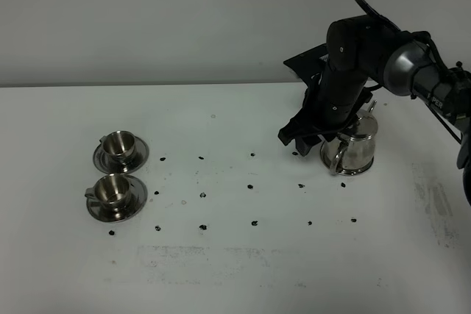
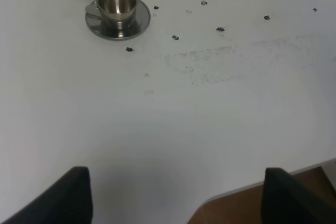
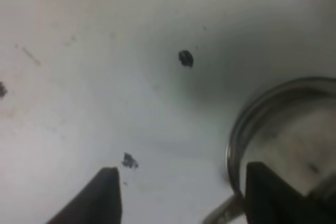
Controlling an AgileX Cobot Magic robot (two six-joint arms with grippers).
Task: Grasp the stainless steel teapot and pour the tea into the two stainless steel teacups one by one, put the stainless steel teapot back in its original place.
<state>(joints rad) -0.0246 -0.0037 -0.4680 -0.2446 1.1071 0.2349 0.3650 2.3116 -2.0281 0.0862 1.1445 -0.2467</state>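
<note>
The stainless steel teapot (image 1: 355,146) stands upright at the table's right, with its loop handle (image 1: 335,159) facing the front left. Its original place is hidden beneath it. My right gripper (image 1: 305,140) hangs low just left of the pot, open and holding nothing. In the right wrist view, the right gripper (image 3: 186,195) has one fingertip (image 3: 273,195) against the teapot's shiny body (image 3: 286,129), and a bit of the handle (image 3: 218,214) shows between the jaws. The two stainless steel teacups (image 1: 118,145) (image 1: 112,190) sit on saucers at the far left. My left gripper (image 2: 178,198) is open over bare table, far from the nearer teacup (image 2: 116,4).
Small black marks (image 1: 252,184) dot the white table between the cups and the pot. In the left wrist view the table's edge (image 2: 247,190) runs close to the left gripper, with brown floor beyond it.
</note>
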